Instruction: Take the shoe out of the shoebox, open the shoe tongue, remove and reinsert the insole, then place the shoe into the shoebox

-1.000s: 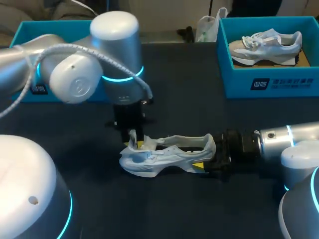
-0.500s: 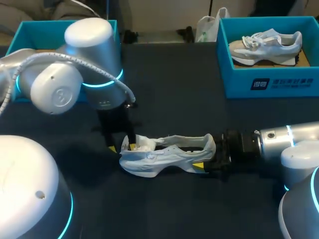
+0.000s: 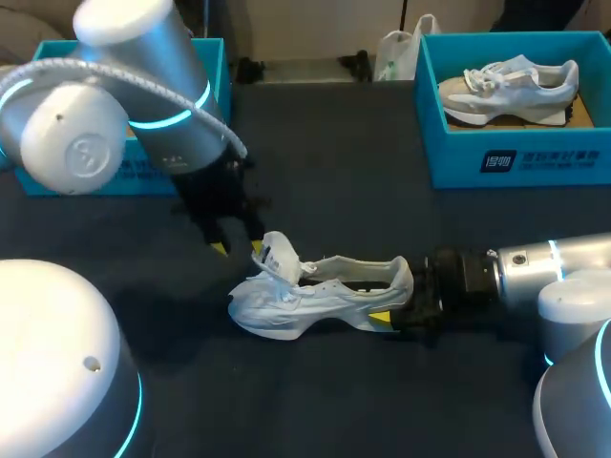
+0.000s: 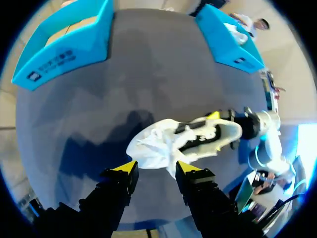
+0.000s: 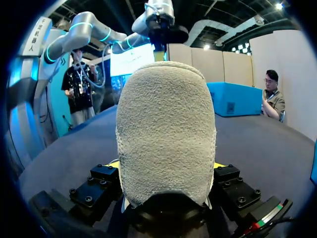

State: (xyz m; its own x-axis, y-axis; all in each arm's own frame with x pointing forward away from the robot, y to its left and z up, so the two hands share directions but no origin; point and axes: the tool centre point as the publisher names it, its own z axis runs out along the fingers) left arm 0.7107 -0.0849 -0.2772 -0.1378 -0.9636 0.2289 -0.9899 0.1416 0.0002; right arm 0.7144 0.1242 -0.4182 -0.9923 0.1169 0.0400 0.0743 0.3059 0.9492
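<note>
black label (image 3: 541,160) on blue shoebox (image 3: 458,162)

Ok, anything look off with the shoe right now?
Only the tongue: it sticks up crumpled over the toe end, clear of the open left gripper. The shoe is clamped at its heel by the right gripper.

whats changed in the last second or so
The left gripper rose from the shoe, and now hangs open just clear of the tongue, which has been pulled up and stands raised. The right gripper stays shut on the shoe's heel. The shoe has not shifted, nor has the other shoe in its box.
</note>
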